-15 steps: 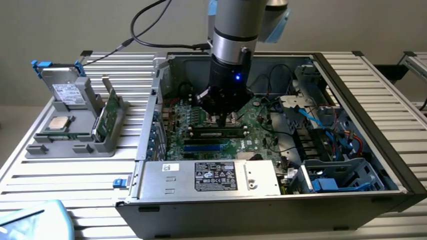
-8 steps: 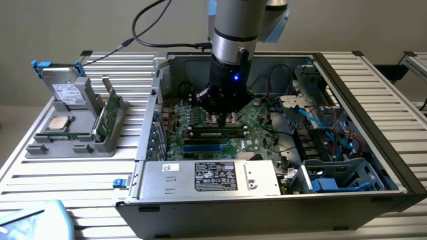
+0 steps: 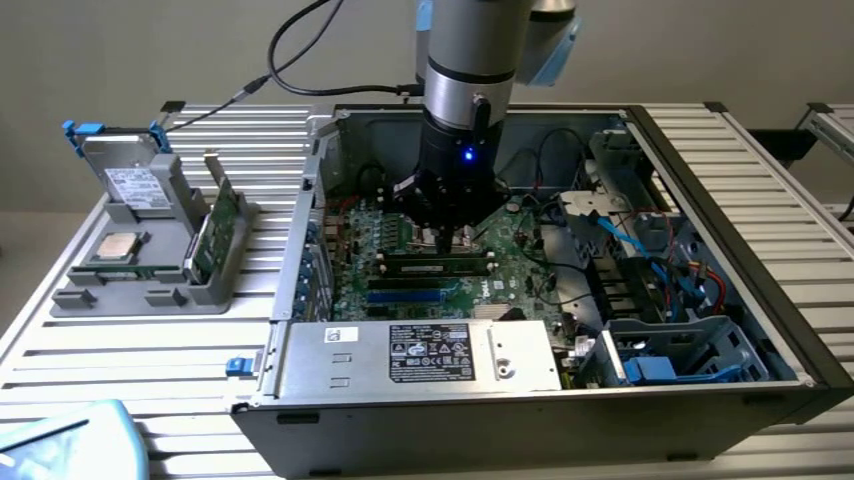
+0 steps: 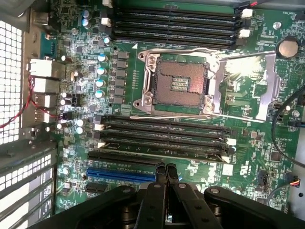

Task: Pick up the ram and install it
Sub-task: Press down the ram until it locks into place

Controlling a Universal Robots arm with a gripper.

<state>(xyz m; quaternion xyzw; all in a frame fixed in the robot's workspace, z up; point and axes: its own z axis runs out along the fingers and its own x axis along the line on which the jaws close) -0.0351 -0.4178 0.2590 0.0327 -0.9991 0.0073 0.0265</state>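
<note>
The ram point(image 3: 434, 266), a long green stick with a white label, sits on edge in a memory slot of the motherboard point(image 3: 400, 235) inside the open computer case. In the wrist view it shows as a thin green edge point(image 4: 164, 147) in the lower bank of slots. My gripper point(image 3: 447, 240) hangs straight down just above the stick's middle, and I cannot tell whether it touches it. Its fingers point(image 4: 159, 174) are shut together with nothing between them.
The open processor socket point(image 4: 178, 85) lies between two banks of black memory slots point(image 4: 176, 26). A power supply point(image 3: 427, 355) fills the left half of the case's front. On the exterior view's left, a grey holder point(image 3: 134, 290) carries a drive point(image 3: 134, 185), a silver processor point(image 3: 118, 246) and another green stick point(image 3: 216, 235).
</note>
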